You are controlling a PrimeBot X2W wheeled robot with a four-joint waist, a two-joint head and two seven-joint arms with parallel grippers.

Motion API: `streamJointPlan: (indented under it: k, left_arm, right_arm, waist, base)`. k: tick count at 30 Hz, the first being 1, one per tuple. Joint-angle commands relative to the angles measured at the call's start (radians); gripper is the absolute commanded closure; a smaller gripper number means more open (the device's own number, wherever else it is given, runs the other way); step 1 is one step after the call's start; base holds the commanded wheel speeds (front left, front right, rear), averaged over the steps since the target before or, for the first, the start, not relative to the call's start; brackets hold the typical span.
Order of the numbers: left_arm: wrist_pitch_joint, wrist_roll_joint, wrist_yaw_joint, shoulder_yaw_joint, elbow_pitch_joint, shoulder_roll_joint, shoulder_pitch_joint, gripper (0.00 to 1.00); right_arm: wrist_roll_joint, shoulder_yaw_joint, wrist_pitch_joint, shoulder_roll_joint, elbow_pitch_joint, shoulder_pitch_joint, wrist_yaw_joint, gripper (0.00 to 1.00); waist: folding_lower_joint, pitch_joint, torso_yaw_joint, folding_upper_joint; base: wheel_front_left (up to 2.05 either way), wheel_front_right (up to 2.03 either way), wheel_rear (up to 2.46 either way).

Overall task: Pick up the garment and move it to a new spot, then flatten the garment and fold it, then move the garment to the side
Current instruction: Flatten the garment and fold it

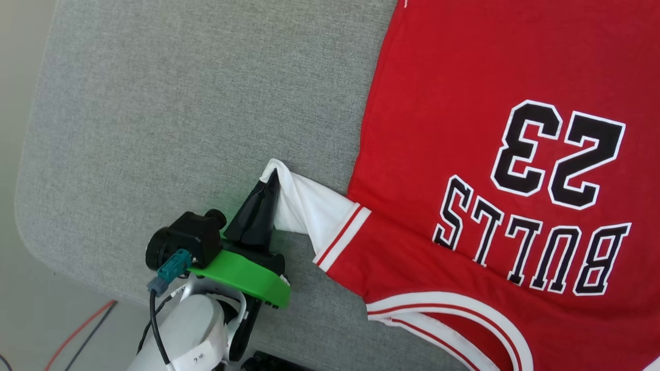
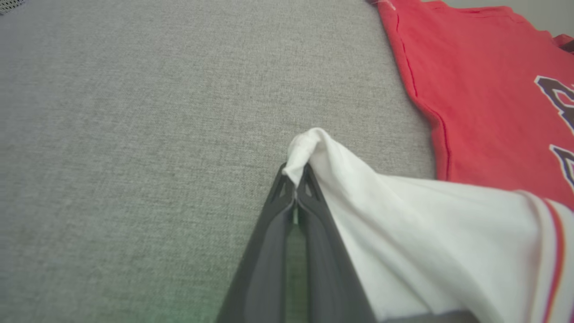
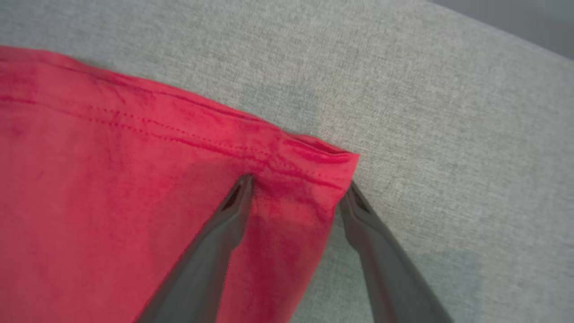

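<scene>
A grey woven-fabric surface point(image 1: 180, 103) is spreading across the scene, its rounded corner curving at the lower left. Beyond that edge, a pale floor point(image 1: 20, 309) is showing, with a red cable point(image 1: 85, 331) and a dark cable point(image 1: 92, 336) lying side by side on it.

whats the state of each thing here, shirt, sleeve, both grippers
red T-shirt, spread out on the grey table, print side up
white sleeve, pulled out sideways, tip pinched and raised
hem corner, lying on the table, not gripped
left gripper, shut on the white sleeve's tip
right gripper, open, fingers straddling the hem corner
</scene>
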Motion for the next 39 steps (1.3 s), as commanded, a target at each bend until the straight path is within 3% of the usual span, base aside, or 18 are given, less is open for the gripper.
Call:
streamJointPlan:
  k: [1, 9, 15, 22, 28, 34, 39]
  left_arm:
    - [-0.006, 0.013, -0.005, 0.01, 0.007, -0.003, -0.009, 1.0]
    - [-0.006, 0.018, -0.006, 0.043, 0.042, -0.001, 0.037, 1.0]
    - [-0.006, 0.017, -0.001, 0.059, 0.063, 0.013, 0.09, 1.0]
    - [-0.001, 0.001, 0.027, 0.079, 0.057, 0.046, 0.175, 1.0]
    - [0.013, -0.013, 0.053, 0.096, 0.028, 0.076, 0.244, 1.0]
    - [0.03, -0.019, 0.075, 0.105, -0.006, 0.099, 0.287, 1.0]
    - [0.04, -0.02, 0.082, 0.105, -0.024, 0.107, 0.295, 1.0]
  right_arm:
    - [0.037, 0.018, 0.017, -0.001, 0.044, 0.094, -0.002, 1.0]
    - [0.062, 0.016, -0.125, 0.002, -0.007, 0.06, -0.002, 1.0]
    - [0.125, 0.076, -0.21, -0.056, -0.053, 0.118, -0.002, 1.0]
    - [0.241, 0.113, -0.271, -0.178, -0.186, 0.346, -0.002, 1.0]
    - [0.313, 0.023, -0.325, -0.233, -0.271, 0.641, -0.002, 1.0]
    - [0.337, -0.101, -0.36, -0.194, -0.324, 0.946, -0.002, 1.0]
    - [0.33, -0.201, -0.382, -0.081, -0.354, 1.163, -0.002, 1.0]
  waist:
    - [-0.0001, -0.016, -0.007, 0.0]
    - [-0.0001, -0.114, -0.055, 0.0]
    - [-0.0001, -0.235, -0.104, 0.0]
    - [-0.0001, -0.36, -0.179, 0.0]
    - [-0.0001, -0.427, -0.238, 0.0]
    - [-0.0001, -0.456, -0.276, 0.0]
    - [-0.0001, -0.454, -0.284, 0.0]
  base:
    - [0.0, 0.0, 0.0]
    - [0.0, 0.0, 0.0]
    - [0.0, 0.0, 0.0]
    - [0.0, 0.0, 0.0]
    - [0.0, 0.0, 0.0]
    - [0.0, 0.0, 0.0]
    - [0.0, 0.0, 0.0]
